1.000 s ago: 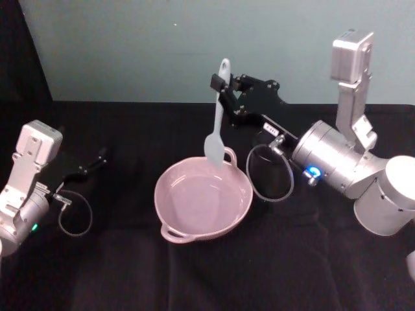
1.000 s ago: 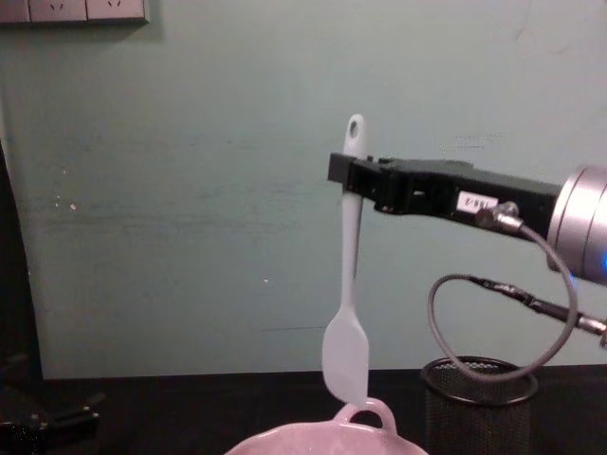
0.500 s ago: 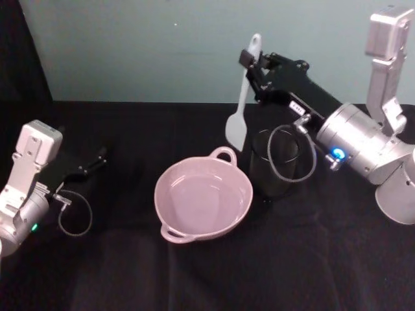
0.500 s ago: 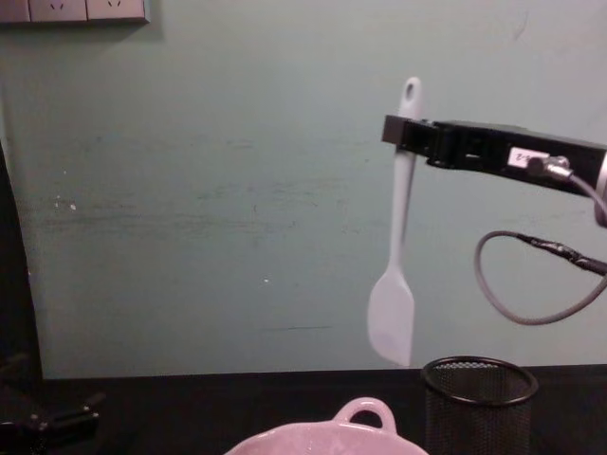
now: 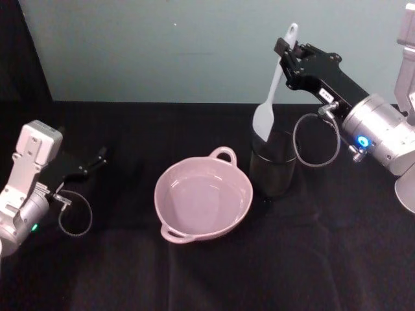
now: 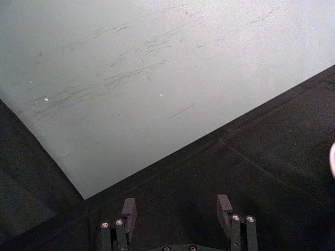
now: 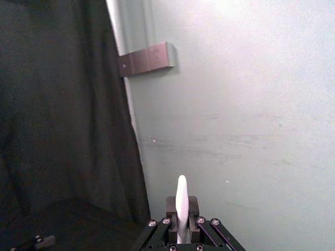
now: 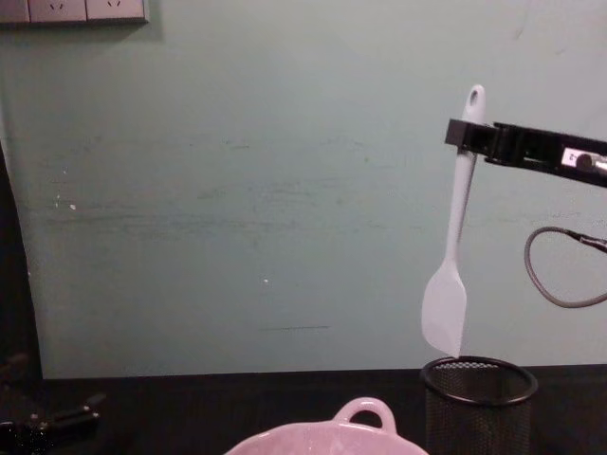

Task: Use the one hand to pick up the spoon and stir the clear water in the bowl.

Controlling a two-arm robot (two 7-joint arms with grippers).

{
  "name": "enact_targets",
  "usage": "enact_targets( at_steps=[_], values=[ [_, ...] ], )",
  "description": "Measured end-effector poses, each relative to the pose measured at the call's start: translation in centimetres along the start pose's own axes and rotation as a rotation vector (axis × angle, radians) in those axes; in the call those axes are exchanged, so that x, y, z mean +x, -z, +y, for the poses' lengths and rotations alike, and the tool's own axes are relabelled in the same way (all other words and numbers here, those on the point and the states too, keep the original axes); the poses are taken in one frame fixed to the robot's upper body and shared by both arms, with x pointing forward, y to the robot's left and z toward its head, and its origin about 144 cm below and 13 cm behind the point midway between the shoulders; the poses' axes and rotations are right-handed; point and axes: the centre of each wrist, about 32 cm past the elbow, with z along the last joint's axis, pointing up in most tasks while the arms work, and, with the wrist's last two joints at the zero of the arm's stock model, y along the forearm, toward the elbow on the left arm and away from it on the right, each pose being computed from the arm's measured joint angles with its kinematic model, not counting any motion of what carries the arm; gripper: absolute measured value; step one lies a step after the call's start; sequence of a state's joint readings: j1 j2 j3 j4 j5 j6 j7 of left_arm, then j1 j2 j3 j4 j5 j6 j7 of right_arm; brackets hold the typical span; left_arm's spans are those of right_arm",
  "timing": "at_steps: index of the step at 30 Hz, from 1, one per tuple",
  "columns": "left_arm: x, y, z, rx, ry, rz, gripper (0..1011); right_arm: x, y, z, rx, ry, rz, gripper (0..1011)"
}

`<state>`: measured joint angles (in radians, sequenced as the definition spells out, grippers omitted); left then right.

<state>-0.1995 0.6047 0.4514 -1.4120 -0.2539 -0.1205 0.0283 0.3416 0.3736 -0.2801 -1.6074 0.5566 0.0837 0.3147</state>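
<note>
My right gripper point(image 5: 283, 48) is shut on the upper handle of the white spoon point(image 5: 268, 103), which hangs almost upright. In the chest view the right gripper point(image 8: 463, 136) holds the spoon point(image 8: 453, 256) with its scoop just above the rim of the black wire-mesh cup point(image 8: 479, 403). The right wrist view shows the spoon handle point(image 7: 181, 198) pinched between the fingers. The pale pink bowl point(image 5: 170, 188), holding clear water, sits left of the cup, apart from the spoon. My left gripper point(image 5: 97, 159) rests at the far left, open point(image 6: 177, 209).
The mesh cup point(image 5: 274, 170) stands right beside the bowl's loop handle point(image 5: 224, 154). A black cloth point(image 5: 207, 278) covers the table, with a pale green wall behind. A grey cable loop point(image 5: 314, 139) hangs under the right wrist.
My right gripper has carried the spoon to the right, from over the bowl's far rim to over the mesh cup. The left arm has not moved.
</note>
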Motion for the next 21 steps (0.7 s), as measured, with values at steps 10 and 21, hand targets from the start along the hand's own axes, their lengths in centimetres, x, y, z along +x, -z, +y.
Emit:
enact_targets(
  at_steps=[10,21],
  values=[
    [0.0,0.0,0.0,0.000,0.000,0.000,1011,1.0,0.8,0.0,-0.022,0.092,0.047,124],
    [0.0,0.0,0.0,0.000,0.000,0.000,1011,1.6,2.1,-0.7,-0.060,0.156,0.090,124]
  ],
)
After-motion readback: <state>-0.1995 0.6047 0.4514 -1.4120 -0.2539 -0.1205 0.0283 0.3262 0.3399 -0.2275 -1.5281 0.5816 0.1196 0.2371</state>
